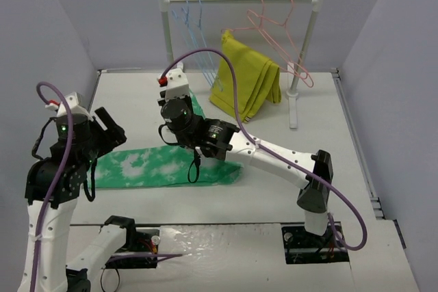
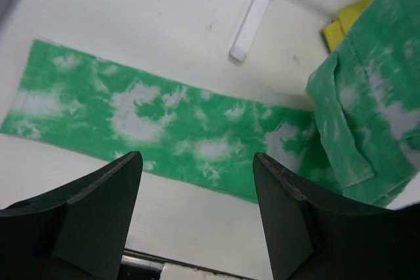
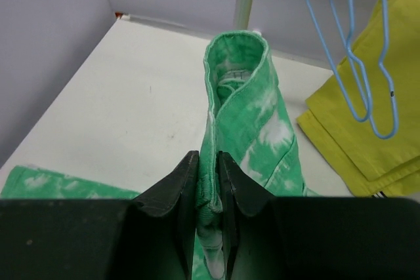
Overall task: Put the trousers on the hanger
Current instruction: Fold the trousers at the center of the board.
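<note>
The right end effector (image 3: pixel 210 178) pinched a fold of green-and-white trousers (image 3: pixel 252 109), which stood up in a loop over the white counter (image 3: pixel 125 103). To the right, thin blue hangers (image 3: pixel 335 70) hung in front of a folded yellow garment (image 3: pixel 367 152).

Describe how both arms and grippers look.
The left arm and right arm share white shells and black joint housings, each trailed by a purple cable. The left gripper and right gripper have black wedge-shaped fingers. A green light glows on the left arm.
</note>
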Robot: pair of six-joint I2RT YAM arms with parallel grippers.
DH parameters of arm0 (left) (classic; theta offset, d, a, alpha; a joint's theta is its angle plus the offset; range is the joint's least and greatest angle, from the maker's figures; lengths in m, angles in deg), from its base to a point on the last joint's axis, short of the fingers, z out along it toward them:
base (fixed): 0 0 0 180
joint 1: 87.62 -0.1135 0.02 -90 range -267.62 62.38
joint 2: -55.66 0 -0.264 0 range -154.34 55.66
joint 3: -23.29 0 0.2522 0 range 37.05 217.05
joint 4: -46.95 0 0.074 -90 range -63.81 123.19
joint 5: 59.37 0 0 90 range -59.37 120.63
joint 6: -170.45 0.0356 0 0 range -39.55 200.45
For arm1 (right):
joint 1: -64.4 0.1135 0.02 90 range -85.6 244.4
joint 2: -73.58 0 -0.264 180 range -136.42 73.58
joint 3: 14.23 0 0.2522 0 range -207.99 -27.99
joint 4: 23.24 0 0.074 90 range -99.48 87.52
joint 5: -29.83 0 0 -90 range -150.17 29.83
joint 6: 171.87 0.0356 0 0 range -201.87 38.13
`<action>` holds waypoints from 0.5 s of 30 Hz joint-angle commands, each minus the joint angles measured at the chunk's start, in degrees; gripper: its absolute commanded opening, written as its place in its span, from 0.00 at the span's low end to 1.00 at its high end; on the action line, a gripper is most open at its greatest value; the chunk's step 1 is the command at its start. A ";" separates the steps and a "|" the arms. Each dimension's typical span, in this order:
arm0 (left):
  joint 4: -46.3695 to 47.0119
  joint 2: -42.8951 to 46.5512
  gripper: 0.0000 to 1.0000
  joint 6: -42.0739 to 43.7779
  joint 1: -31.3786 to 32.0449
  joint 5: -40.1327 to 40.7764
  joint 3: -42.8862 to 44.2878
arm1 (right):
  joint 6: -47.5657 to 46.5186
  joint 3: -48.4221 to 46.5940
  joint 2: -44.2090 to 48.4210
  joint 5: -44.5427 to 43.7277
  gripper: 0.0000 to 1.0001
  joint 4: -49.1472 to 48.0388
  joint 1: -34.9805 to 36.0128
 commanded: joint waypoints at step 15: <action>59.67 -19.20 0.64 -19.52 22.66 -7.29 -31.56 | 7.92 30.17 38.78 -14.79 0.00 -0.44 -13.97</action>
